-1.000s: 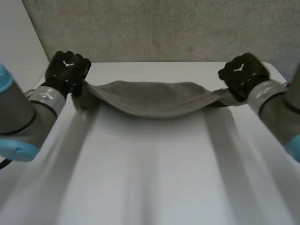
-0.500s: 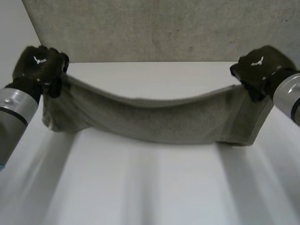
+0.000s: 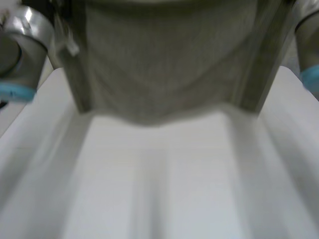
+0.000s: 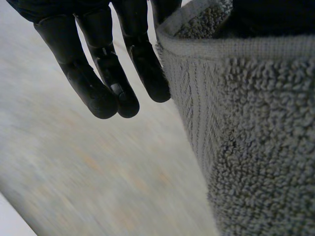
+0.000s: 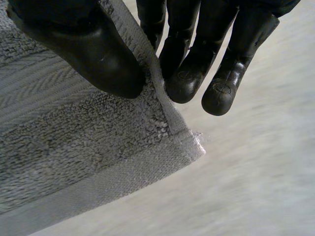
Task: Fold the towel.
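Pinching towel (image 3: 164, 64) corners: left hand (image 4: 98, 73), right hand (image 5: 197, 59); it hangs over table (image 3: 164, 189).

Soft, even overhead light.
The white table (image 3: 159, 189) shows bright; the hanging grey terry towel (image 3: 164, 59) is dimmer, with pale shadow beneath it.

Towel (image 3: 164, 64) above the table (image 3: 164, 189)
It hangs over the table's far part, between the left hand (image 4: 98, 49) at its left end and the right hand (image 5: 197, 49) at its right corner.
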